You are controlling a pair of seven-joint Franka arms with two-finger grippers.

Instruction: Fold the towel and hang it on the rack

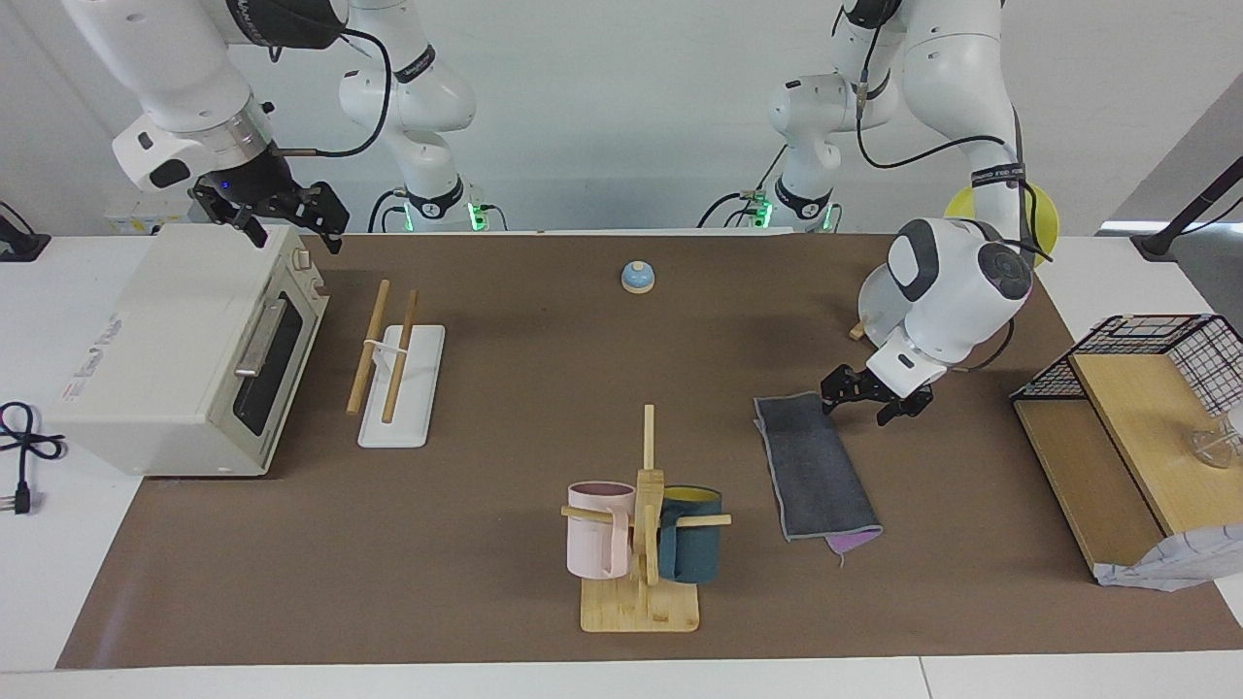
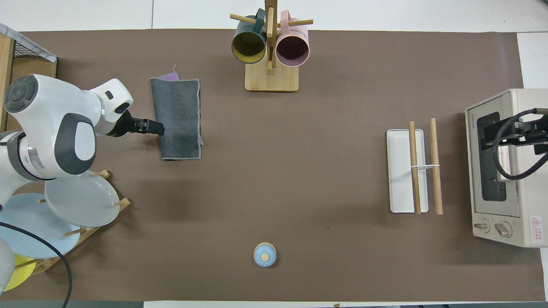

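The towel (image 1: 816, 476) lies folded into a long strip on the brown mat, dark grey face up, with a purple edge showing at its end farthest from the robots. It also shows in the overhead view (image 2: 180, 124). My left gripper (image 1: 872, 400) is open and empty, low beside the towel's corner nearest the robots, at its edge toward the left arm's end (image 2: 150, 127). The rack (image 1: 413, 388), a white base with two wooden rods, stands toward the right arm's end (image 2: 398, 171). My right gripper (image 1: 284, 221) waits open and empty over the toaster oven.
A white toaster oven (image 1: 184, 349) stands beside the rack at the right arm's end. A bamboo mug stand (image 1: 641, 544) with pink and teal mugs stands beside the towel. A blue bell (image 1: 638, 277) sits near the robots. A plate stand (image 2: 81, 201) and a wooden shelf (image 1: 1117, 437) are at the left arm's end.
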